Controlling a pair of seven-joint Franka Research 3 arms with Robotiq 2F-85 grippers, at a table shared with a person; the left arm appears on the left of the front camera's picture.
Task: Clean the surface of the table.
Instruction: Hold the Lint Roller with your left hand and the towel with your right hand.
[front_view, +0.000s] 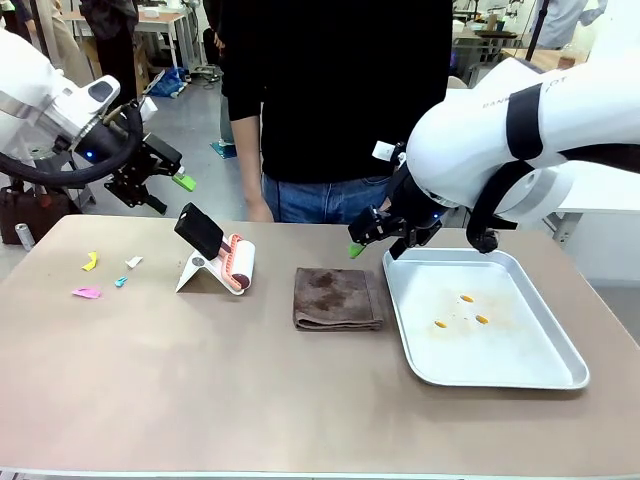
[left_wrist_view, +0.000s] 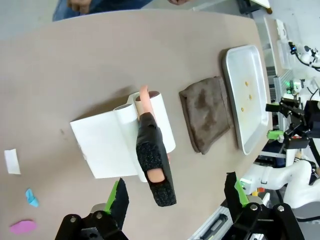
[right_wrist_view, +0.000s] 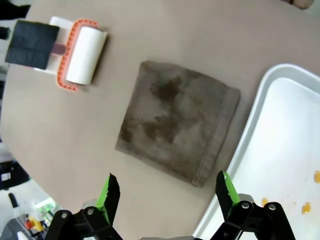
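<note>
The taupe table (front_view: 200, 390) carries small paper scraps at its left: yellow (front_view: 90, 261), white (front_view: 133, 262), teal (front_view: 120, 282) and pink (front_view: 86, 293). A lint roller (front_view: 232, 262) with a black handle rests on a white stand beside them. A stained brown cloth (front_view: 337, 298) lies folded at the middle. My left gripper (front_view: 170, 193) hangs open above the table's far left, over the roller (left_wrist_view: 150, 150) in its wrist view (left_wrist_view: 177, 191). My right gripper (front_view: 372, 245) is open above the cloth's (right_wrist_view: 175, 125) far right corner, nothing between its fingers (right_wrist_view: 168, 184).
A silver tray (front_view: 540, 375) with a few orange crumbs (front_view: 467, 298) sits at the right, close beside the cloth. A person in a black top stands at the far edge, behind the middle. The front half of the table is bare but for the tray's near end.
</note>
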